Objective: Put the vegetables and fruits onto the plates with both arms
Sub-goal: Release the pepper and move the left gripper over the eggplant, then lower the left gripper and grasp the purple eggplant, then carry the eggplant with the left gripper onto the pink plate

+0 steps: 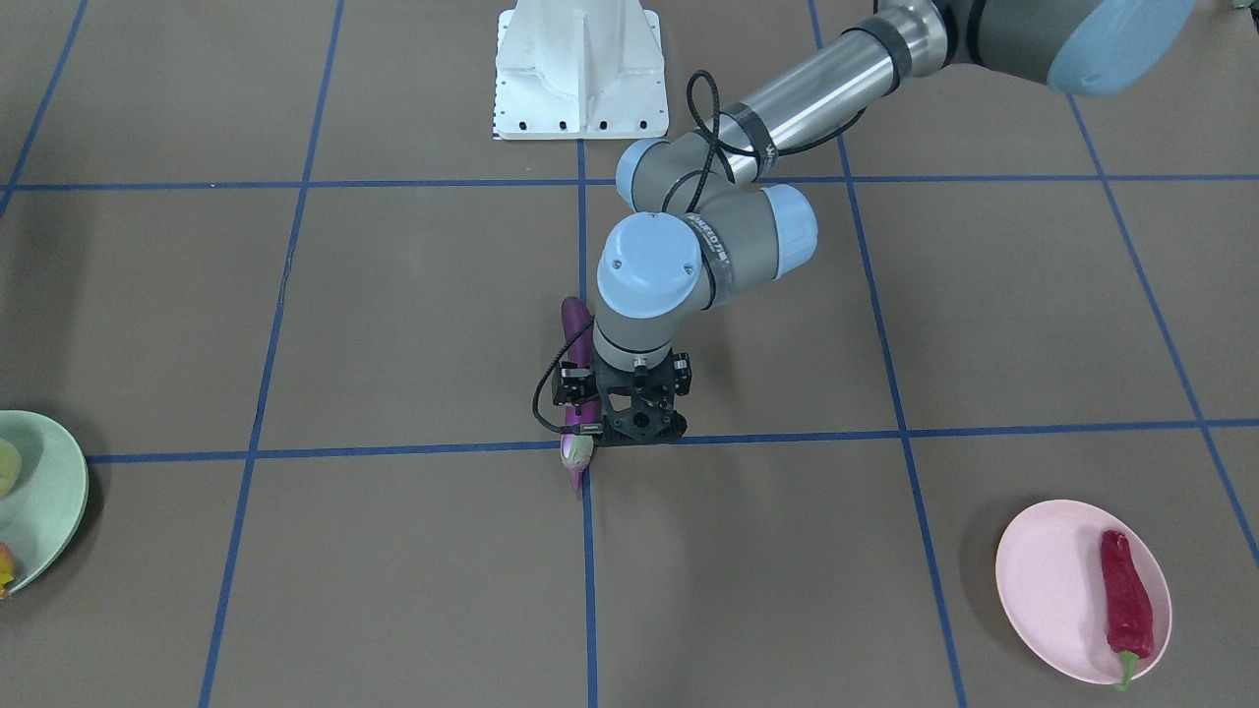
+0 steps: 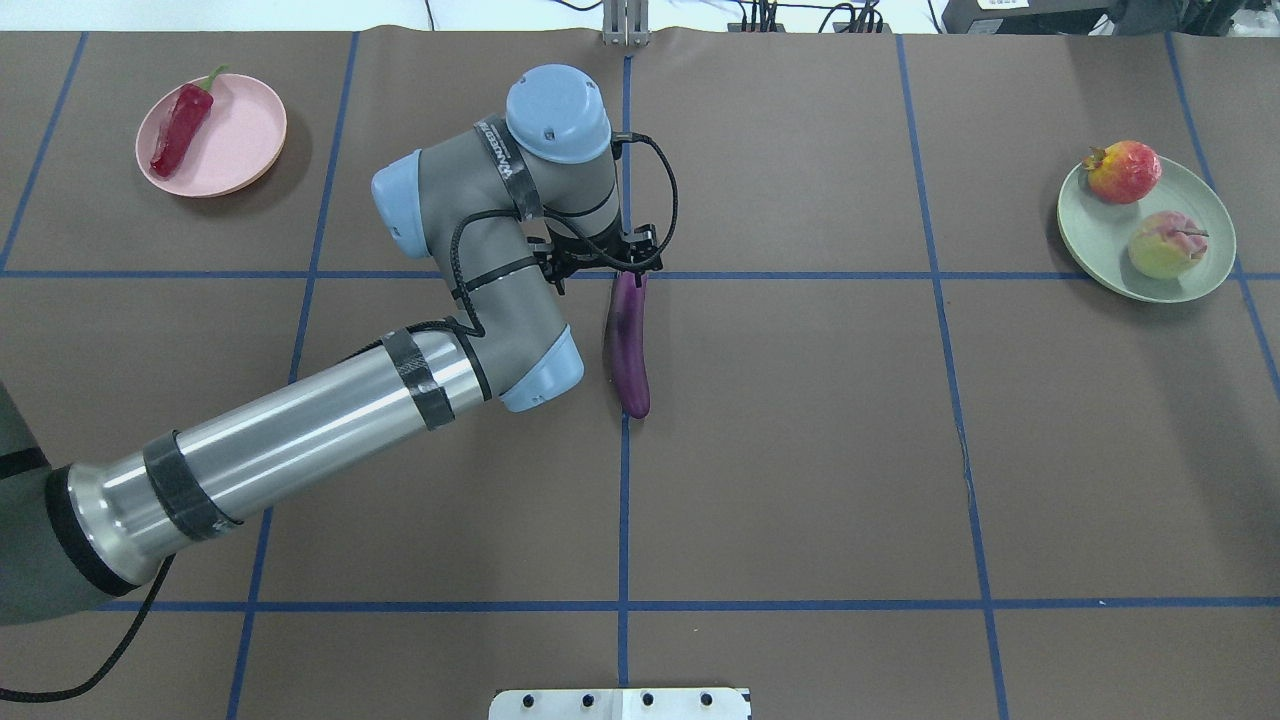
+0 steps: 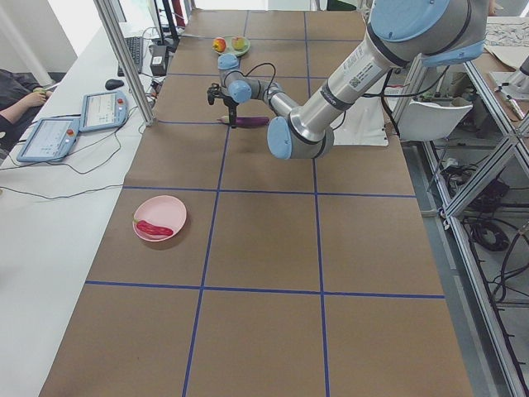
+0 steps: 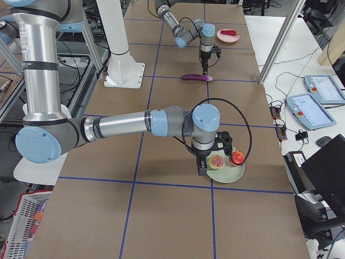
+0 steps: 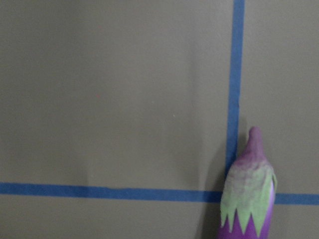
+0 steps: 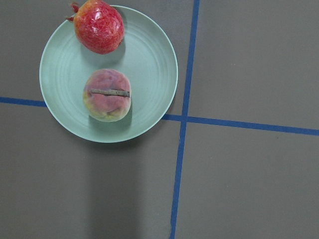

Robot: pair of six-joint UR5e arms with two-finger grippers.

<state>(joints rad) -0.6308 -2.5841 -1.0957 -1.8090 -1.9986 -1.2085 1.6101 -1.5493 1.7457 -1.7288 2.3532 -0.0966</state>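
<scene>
Three of four done; only eggplant (image 2: 630,345) left, in the middle. Left gripper (image 1: 634,428) over its cap, grip unclear.

Long purple eggplant (image 2: 630,345) lies flat; wrinkled red chili (image 2: 180,125) on round pink plate (image 2: 240,135); yellow-pink peach (image 2: 1165,245), bumpy red fruit (image 2: 1123,171) on mint plate (image 2: 1095,235).

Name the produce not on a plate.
The purple eggplant, lying on the table; the chili sits on the pink plate, the peach and pomegranate on the green plate.
</scene>
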